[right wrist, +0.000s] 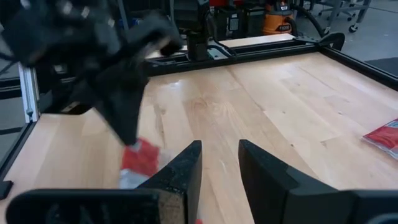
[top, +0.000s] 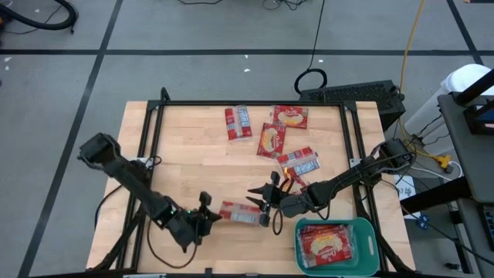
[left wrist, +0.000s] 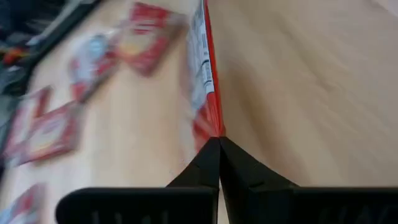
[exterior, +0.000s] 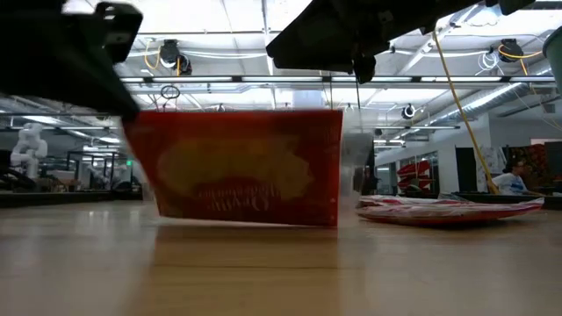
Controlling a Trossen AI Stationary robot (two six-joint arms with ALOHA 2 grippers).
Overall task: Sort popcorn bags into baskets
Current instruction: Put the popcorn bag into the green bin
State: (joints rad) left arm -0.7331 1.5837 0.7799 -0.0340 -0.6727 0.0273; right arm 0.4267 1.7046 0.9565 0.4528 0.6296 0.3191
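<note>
My left gripper point(top: 207, 216) point(left wrist: 219, 142) is near the table's front edge, shut on one red popcorn bag point(top: 239, 214) point(exterior: 237, 167). The bag is turned up on its long edge. My right gripper point(top: 261, 205) point(right wrist: 219, 162) is open at the bag's other end point(right wrist: 140, 158), with a finger on either side in the high view; no touch shows. Several more bags lie flat farther back: point(top: 238, 122), point(top: 289, 116), point(top: 270, 140), point(top: 299, 164). The teal basket point(top: 369, 232) sits at the front right with packets point(top: 328, 245) inside. My left gripper pinches the bag's end edge nearest it point(left wrist: 213, 127) between its two shut fingers. It comes in slanting down from the table's left, along the bag's length. The bag stands upright on edge and reaches away toward the right gripper. Whether its lower edge point(exterior: 246, 221) touches the table I cannot tell.
A black frame point(top: 247, 103) borders the wooden table. A cable loop and a keyboard point(top: 351, 94) lie beyond the far edge. Bare wood stretches across the table's left half. In the low view a flat bag point(exterior: 448, 209) lies to the right, and a person point(exterior: 509, 180) sits far behind.
</note>
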